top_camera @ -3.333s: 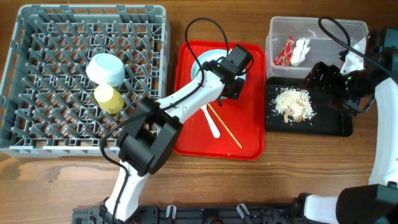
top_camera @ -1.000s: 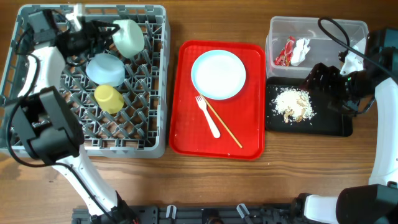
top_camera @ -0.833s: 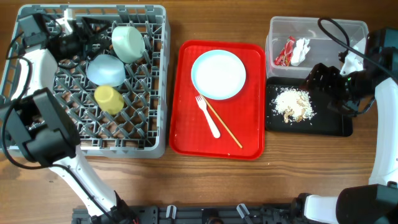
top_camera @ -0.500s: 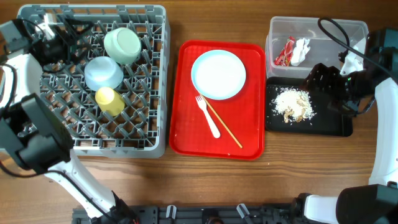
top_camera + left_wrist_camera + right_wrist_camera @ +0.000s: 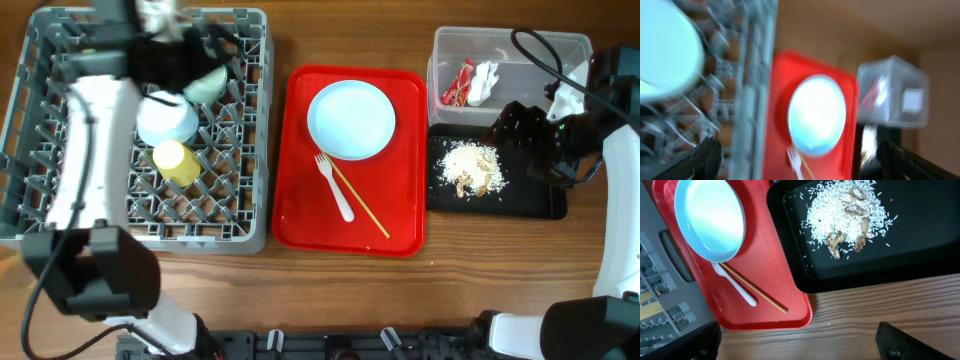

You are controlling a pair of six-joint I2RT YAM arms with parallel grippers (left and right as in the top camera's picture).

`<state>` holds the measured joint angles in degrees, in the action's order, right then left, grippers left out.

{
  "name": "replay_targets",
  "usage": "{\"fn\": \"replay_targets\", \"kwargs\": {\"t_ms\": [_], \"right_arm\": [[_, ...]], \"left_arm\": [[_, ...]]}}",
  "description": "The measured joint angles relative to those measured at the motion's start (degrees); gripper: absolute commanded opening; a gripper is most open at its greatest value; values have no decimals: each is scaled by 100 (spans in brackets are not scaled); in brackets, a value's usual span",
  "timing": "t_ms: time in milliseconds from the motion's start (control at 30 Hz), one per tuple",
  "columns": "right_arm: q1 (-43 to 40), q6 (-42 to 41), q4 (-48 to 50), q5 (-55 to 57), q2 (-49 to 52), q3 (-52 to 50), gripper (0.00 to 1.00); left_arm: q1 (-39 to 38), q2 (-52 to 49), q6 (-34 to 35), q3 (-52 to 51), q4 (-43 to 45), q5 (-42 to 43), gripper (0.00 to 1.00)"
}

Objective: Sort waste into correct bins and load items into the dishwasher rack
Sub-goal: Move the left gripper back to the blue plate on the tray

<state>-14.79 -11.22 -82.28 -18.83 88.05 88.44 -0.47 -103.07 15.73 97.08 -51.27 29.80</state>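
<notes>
While the left fingers (image 5: 702,159) are seen spread wide w/ nothing btwn them, the left arm (image 5: 85,160) is stretched across the rear of the dishwasher rack (image 5: 40,215). It lies over the pale-green bowl (image 5: 208,86), which is lodged tilted among the pegs (image 5: 120,200) next to the blue bowl (image 5: 165,118) and yellow cup (image 5: 175,160). First risk: if the arm is swung toward the red tray (image 5: 300,215) w/o being lifted, the tilted bowl could be clipped and rolled off its pegs or into the blue bowl.

Left to be loaded, on the red tray: plate (image 5: 351,120), fork (image 5: 338,192), wooden stick (image 5: 365,208). The plate lies flat, so its rim is prob. hard to pinch; it could be shoved across the tray instead, into the fork. Fork & stick lie just beside each other, seemingly touching near the tines, so one may be dragged when the other is picked. The stick is thin enough that it might be dropped thru the rack grid.

Waste looks sorted: wrapper (image 5: 458,82) and tissue (image 5: 486,76) in the clear tub (image 5: 560,45), rice scraps (image 5: 472,166) in the black tray (image 5: 540,200). The right fingers (image 5: 910,342), also spread and empty, are held over that tray; a low sweep could scatter rice onto the tabletop (image 5: 450,290). A clash is possible if both arms are sent over the red tray together.
</notes>
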Motion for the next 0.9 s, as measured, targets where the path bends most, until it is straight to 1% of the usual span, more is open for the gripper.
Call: {"fn": "replay_targets", "kwargs": {"t_ms": [100, 200, 233, 267, 300, 367, 433, 467, 500, 533, 567, 633, 700, 800, 900], "right_arm": [[0, 0, -2, 94, 0, 0, 100], [0, -2, 0, 131, 0, 0, 100], [0, 0, 0, 133, 0, 0, 100], [0, 0, -2, 133, 0, 0, 100], [0, 0, 0, 136, 0, 0, 100], [0, 0, 0, 136, 0, 0, 100], [0, -2, 0, 136, 0, 0, 100], [0, 0, 0, 136, 0, 0, 100], [0, 0, -2, 136, 0, 0, 100], [0, 0, -2, 136, 0, 0, 100], [0, 0, -2, 136, 0, 0, 100], [0, 0, -13, 136, 0, 0, 100], [0, 0, -22, 136, 0, 0, 100], [0, 0, -22, 136, 0, 0, 100], [0, 0, -24, 136, 0, 0, 100]], "left_arm": [[-699, 2, -39, 0, -542, -282, 100], [-1300, 2, -33, 0, -901, -476, 100], [-1528, 2, 76, 0, -1016, -643, 100], [-1744, 2, 278, 0, -1163, -894, 100], [-2041, 2, 634, -17, -1303, -1285, 100], [-2455, 2, 1250, -157, -1331, -1808, 100], [-2728, 2, 1753, -407, -1268, -2144, 100], [-2918, -2, 2129, -656, -1211, -2323, 100], [-3003, -11, 2286, -765, -1182, -2389, 100], [-3141, -22, 2629, -988, -1021, -2481, 100], [-3244, -70, 2732, -1154, -938, -2553, 100], [-3320, -122, 2865, -1432, -437, -2638, 100], [-3379, -254, 2951, -1683, -125, -2697, 100], [-3434, -527, 3012, -1873, 140, -2741, 100], [-3440, -785, 3049, -1888, 199, -2789, 99]]}}
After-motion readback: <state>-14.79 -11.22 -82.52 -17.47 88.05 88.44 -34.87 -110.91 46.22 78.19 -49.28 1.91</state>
